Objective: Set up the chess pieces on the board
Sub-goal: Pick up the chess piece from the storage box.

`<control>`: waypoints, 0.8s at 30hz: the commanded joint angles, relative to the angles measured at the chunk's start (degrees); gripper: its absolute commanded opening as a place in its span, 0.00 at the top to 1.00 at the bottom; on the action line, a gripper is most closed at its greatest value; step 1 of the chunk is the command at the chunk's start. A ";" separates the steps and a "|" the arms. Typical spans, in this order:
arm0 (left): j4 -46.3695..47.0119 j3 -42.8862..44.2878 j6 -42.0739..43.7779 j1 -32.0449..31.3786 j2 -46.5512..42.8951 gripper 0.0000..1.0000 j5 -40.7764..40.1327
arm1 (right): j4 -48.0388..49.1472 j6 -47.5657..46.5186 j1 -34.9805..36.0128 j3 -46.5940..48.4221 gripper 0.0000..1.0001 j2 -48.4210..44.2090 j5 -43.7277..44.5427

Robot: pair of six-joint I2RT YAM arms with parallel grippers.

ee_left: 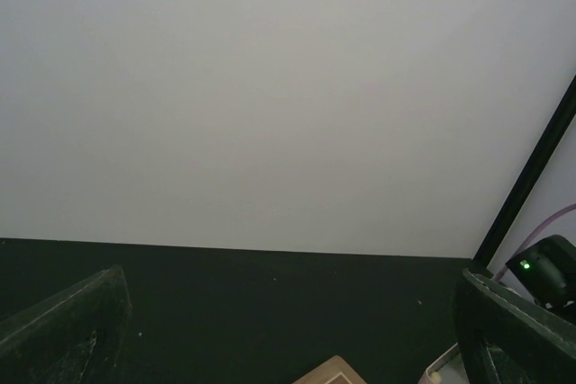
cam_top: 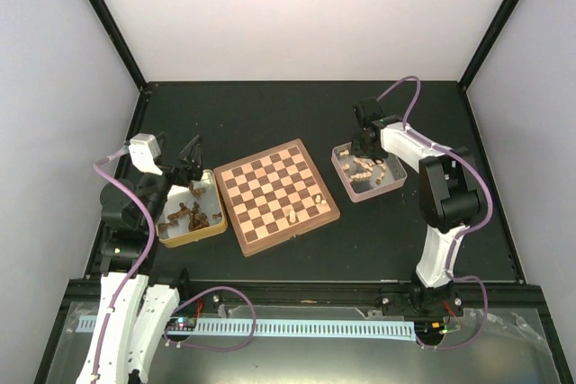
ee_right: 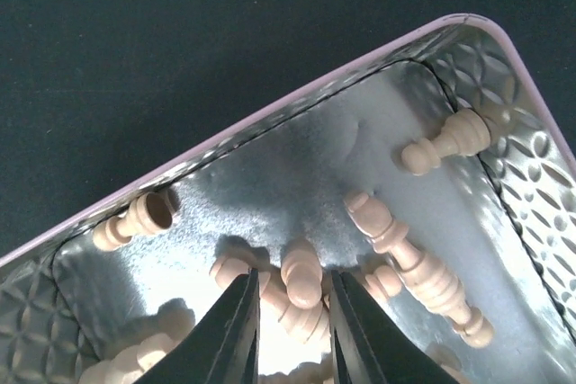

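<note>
Right tool: fingers narrowly apart astride one pale piece; can't tell if clamped.
Left tool: spread wide, empty.
Chess pieces: lying jumbled in the pink-rimmed tray; a few on the board.
Handling: probably light, hard, smooth, prone to rolling; pinch the waist.

We log board cut off at bottom edge, corner only. On that corner, no chess pieces visible. Contact of right gripper with piece undetermined.
</note>
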 commanded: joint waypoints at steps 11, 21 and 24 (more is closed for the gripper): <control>0.29 1.66 0.50 0.56 -0.59 0.01 1.00 | 0.37 0.13 -1.29 3.27 0.84 5.36 -0.75; 0.22 1.70 0.53 0.56 -0.53 0.01 0.94 | 1.95 -0.23 -1.47 1.12 0.93 1.13 -0.76; 0.23 1.70 0.60 0.55 -0.46 0.01 1.02 | 1.94 -0.30 -1.52 0.37 0.93 -2.20 -0.76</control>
